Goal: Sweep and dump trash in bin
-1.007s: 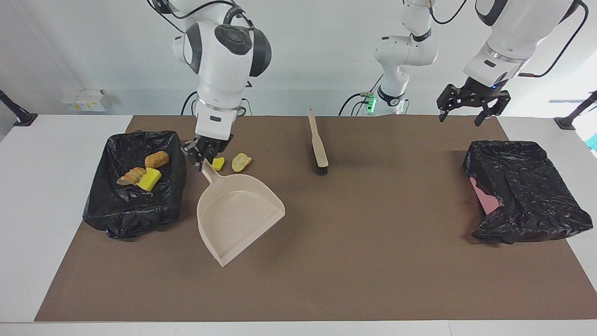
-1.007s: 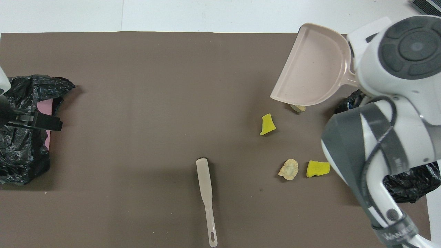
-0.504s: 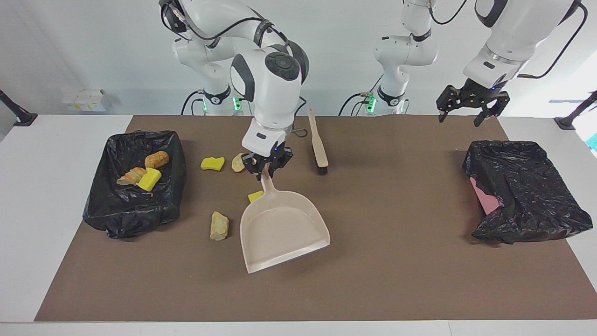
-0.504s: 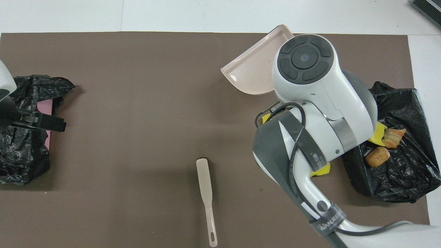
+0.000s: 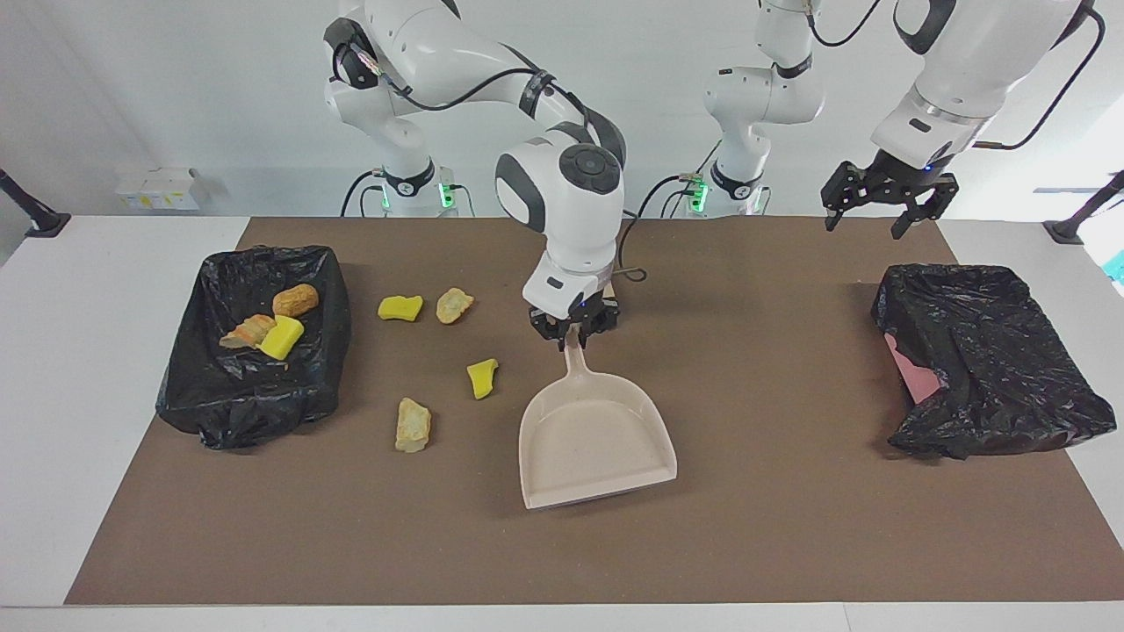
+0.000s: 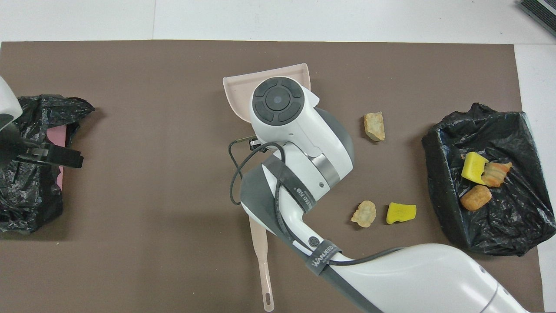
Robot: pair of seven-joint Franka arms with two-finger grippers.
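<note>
My right gripper (image 5: 572, 333) is shut on the handle of the beige dustpan (image 5: 597, 443), which sits low at the middle of the brown mat with its mouth turned away from the robots. In the overhead view the right arm covers most of the dustpan (image 6: 239, 89). Loose trash lies between dustpan and bin: a yellow chunk (image 5: 399, 307) (image 6: 401, 212), a tan piece (image 5: 454, 305) (image 6: 364, 213), another yellow chunk (image 5: 482, 377) and another tan piece (image 5: 413, 425) (image 6: 374, 126). The black-lined bin (image 5: 263, 404) (image 6: 438, 148) holds three scraps. My left gripper (image 5: 882, 200) (image 6: 61, 155) waits open in the air.
A brush with a beige handle (image 6: 263, 261) lies nearer to the robots than the dustpan, partly under the right arm. A second black-bagged bin (image 5: 992, 369) (image 6: 26, 200) with pink showing sits at the left arm's end of the mat.
The right arm carried the dustpan from beside the bin to the middle of the mat, uncovering the loose scraps. The left arm has stayed put.
</note>
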